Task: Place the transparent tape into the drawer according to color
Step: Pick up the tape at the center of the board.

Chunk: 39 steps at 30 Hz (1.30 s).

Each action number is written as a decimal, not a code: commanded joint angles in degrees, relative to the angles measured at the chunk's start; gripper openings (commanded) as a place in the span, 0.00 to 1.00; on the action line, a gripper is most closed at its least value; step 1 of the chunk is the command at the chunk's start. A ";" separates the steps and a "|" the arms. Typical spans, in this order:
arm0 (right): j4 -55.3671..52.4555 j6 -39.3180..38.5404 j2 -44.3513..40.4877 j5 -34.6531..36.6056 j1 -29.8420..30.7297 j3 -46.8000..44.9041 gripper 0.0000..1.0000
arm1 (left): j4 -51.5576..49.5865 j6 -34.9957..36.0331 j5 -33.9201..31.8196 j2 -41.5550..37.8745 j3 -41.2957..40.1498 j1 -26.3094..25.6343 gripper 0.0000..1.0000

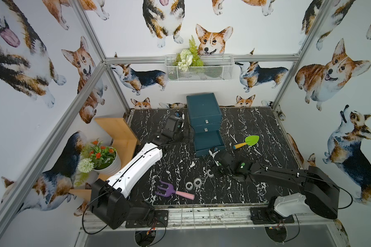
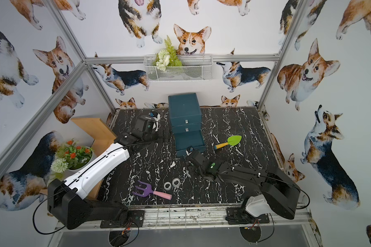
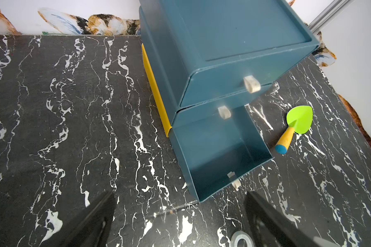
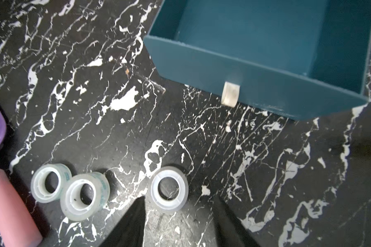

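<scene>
Three clear grey-white transparent tape rolls lie flat on the black marble table: two touching (image 1: 189, 185) (image 1: 197, 182) and one apart (image 1: 210, 172). In the right wrist view the pair (image 4: 85, 195) lies beside the single roll (image 4: 169, 189). My right gripper (image 4: 180, 201) hovers open with nothing in it, and the single roll sits just ahead of its fingertips. The teal cabinet's lowest drawer (image 1: 204, 153) (image 4: 244, 70) is pulled out and looks empty. My left gripper (image 3: 180, 198) (image 1: 179, 115) stands wide open left of the cabinet, holding nothing. One roll (image 3: 241, 240) shows near its finger.
A green toy shovel (image 1: 247, 142) lies right of the drawer. A purple rake with a pink handle (image 1: 174, 191) lies front left of the rolls. A flower pot (image 1: 103, 158) and wooden shelf (image 1: 118, 132) stand at the left edge. The upper two drawers are shut.
</scene>
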 commanded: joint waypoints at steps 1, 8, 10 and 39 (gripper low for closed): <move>-2.20 -0.65 2.30 -3.61 -0.02 0.93 0.62 | 0.62 0.29 0.23 0.21 0.20 0.08 0.99; -0.78 0.78 7.45 -4.89 0.22 0.09 0.72 | 0.67 0.54 0.06 0.30 0.07 0.13 0.99; -1.01 0.71 8.02 -5.16 0.54 0.42 0.72 | 0.71 0.56 0.12 0.60 0.07 0.17 0.99; -3.02 0.32 14.17 -1.70 2.04 2.03 0.49 | 1.06 0.49 0.76 1.26 -0.11 0.17 1.00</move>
